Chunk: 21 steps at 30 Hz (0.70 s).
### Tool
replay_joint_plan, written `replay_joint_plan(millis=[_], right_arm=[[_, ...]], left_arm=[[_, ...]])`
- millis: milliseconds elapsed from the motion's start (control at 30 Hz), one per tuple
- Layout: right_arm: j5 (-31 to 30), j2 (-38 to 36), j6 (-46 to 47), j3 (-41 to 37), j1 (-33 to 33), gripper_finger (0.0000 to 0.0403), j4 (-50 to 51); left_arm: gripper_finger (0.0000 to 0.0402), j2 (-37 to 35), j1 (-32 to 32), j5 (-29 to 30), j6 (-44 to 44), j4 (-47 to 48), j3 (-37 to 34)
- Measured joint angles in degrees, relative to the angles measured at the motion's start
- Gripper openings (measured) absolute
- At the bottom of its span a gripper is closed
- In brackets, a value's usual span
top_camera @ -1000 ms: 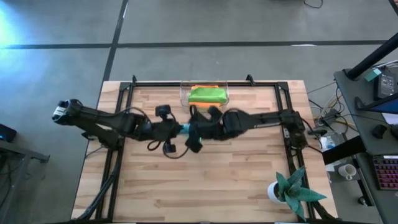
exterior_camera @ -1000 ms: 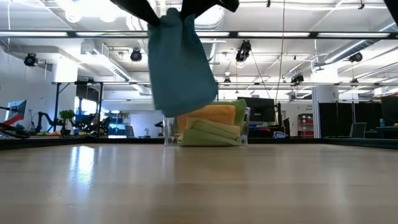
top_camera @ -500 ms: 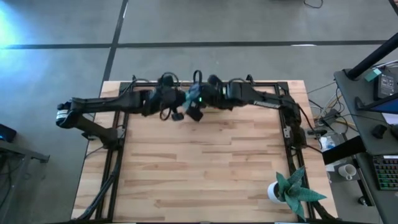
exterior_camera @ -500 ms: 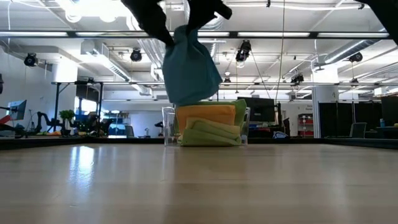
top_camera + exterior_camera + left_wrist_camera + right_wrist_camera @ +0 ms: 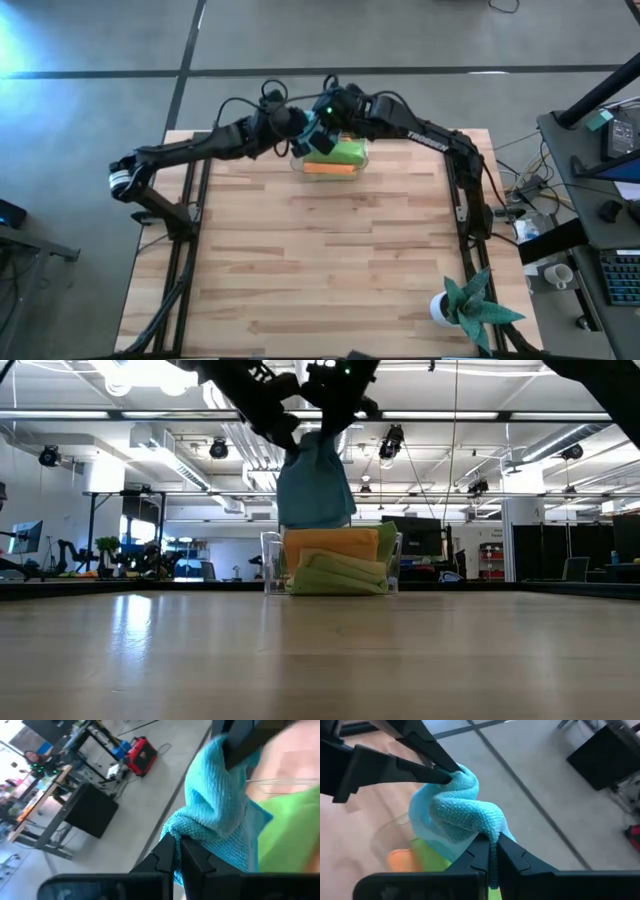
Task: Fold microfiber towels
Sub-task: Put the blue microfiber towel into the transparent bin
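Both arms up at far edge of worktop [image 5: 330, 250]. Left gripper [image 5: 177, 851] and right gripper [image 5: 491, 851], jaws of each clenched on the light blue towel [image 5: 315, 485], pinching opposite sides. Towel hangs bunched between them, directly above clear bin [image 5: 270, 565] w/ orange towel [image 5: 330, 545] and green towels [image 5: 340, 575] folded inside.
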State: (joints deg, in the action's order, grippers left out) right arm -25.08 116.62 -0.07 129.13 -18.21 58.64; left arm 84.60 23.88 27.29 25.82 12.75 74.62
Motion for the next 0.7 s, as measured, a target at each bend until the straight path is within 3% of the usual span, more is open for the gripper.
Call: replay_joint_plan(millis=[400,700], right_arm=[[7.8,0.0,-11.5,-1.7,-9.5,0.0011,-8.1],[14.5,0.0,-15.4,-2.9,-15.6,0.0011,-11.1]], left_arm=[[0.0001,8.5,7.5,-1.7,4.9,-7.9,6.1],[0.0001,14.5,10.9,-3.7,6.3,-8.1,10.5]])
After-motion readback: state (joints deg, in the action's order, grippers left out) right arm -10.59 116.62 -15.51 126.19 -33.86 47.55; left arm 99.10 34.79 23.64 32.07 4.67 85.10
